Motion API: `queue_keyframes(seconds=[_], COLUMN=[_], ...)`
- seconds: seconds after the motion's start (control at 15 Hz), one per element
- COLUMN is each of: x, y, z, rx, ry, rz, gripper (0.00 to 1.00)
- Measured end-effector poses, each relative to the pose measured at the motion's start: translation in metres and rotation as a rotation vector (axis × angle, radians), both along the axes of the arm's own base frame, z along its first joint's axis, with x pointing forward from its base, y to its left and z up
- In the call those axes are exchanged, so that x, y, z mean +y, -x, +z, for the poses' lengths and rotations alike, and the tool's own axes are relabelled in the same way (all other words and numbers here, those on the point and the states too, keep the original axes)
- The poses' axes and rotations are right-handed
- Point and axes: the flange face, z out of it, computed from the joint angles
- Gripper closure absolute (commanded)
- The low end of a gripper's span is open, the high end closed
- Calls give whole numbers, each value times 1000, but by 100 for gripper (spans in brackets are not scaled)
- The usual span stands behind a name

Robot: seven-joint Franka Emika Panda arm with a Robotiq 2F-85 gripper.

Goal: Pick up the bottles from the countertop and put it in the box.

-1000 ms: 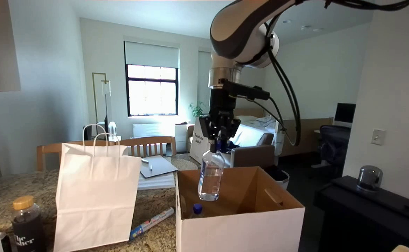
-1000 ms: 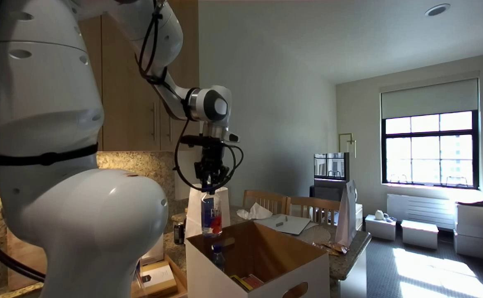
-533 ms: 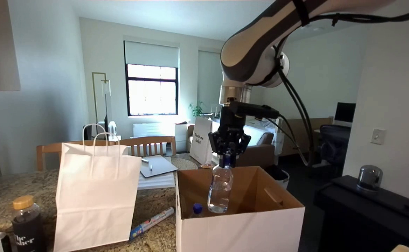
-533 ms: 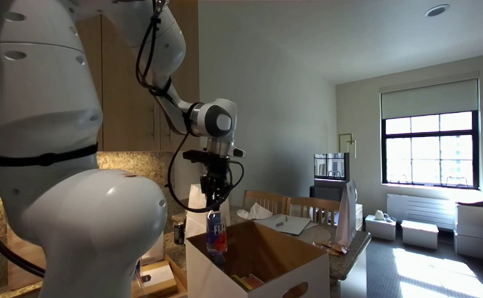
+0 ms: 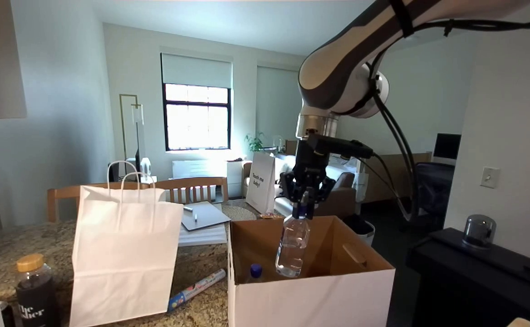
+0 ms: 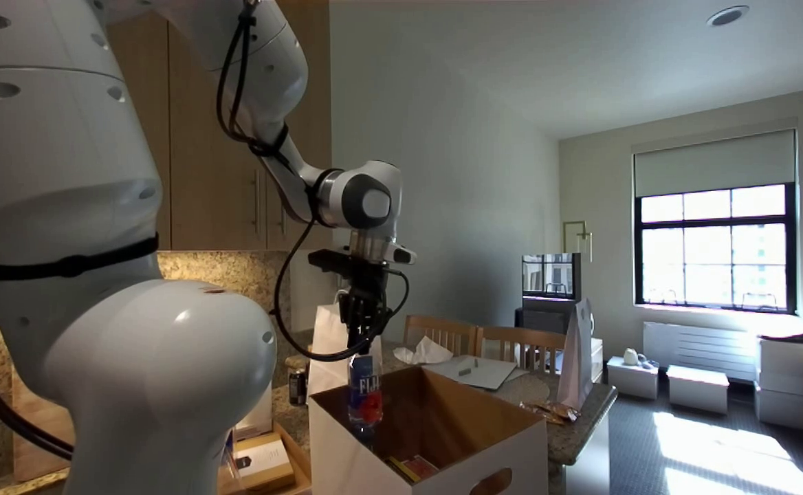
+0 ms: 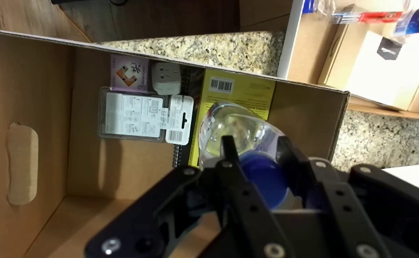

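There hangs the clear bottle point(image 5: 292, 250), slightly tilted, at the open mouth of the box point(image 5: 310, 299), the gripper point(image 5: 304, 210) clamped around its capped top; a second, blue-capped bottle point(image 5: 256, 271) sits inside, and outside, the white paper bag point(image 5: 126, 259) stands on the countertop point(image 5: 203, 308)

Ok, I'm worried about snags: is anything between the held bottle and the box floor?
Nothing visible bars the way into the cardboard box, but a yellow barcoded item lies below the FIJI bottle, and another blue-capped bottle is inside.
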Motion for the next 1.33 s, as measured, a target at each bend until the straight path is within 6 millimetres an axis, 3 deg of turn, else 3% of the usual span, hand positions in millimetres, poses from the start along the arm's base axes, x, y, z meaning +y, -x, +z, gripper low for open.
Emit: queue_keyframes(seconds=[0.6,1.33], x=[-9,20], y=[-7,-46], z=[-18,-65], rx=[47,130], ry=[33,88], rz=[-67,23], gripper=[88,89])
